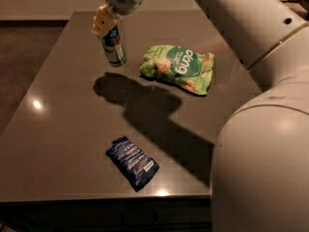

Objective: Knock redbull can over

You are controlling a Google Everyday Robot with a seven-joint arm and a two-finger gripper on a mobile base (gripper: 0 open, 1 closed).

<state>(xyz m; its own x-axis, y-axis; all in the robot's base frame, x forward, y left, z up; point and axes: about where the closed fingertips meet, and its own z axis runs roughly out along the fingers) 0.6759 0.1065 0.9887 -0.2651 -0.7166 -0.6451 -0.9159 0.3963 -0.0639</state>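
Observation:
The redbull can (115,47), slim, blue and silver, is held just above the grey table (63,120) at the back left, its top leaning slightly to the left. My gripper (105,21) is right at the can's top, touching or overlapping its upper end, and hides the silver lid. The white arm reaches in from the upper right.
A green snack bag (177,67) lies just right of the can. A dark blue flat wrapper (132,162) lies near the table's front edge. My large white arm body (263,168) fills the right side. The floor drops away left of the table.

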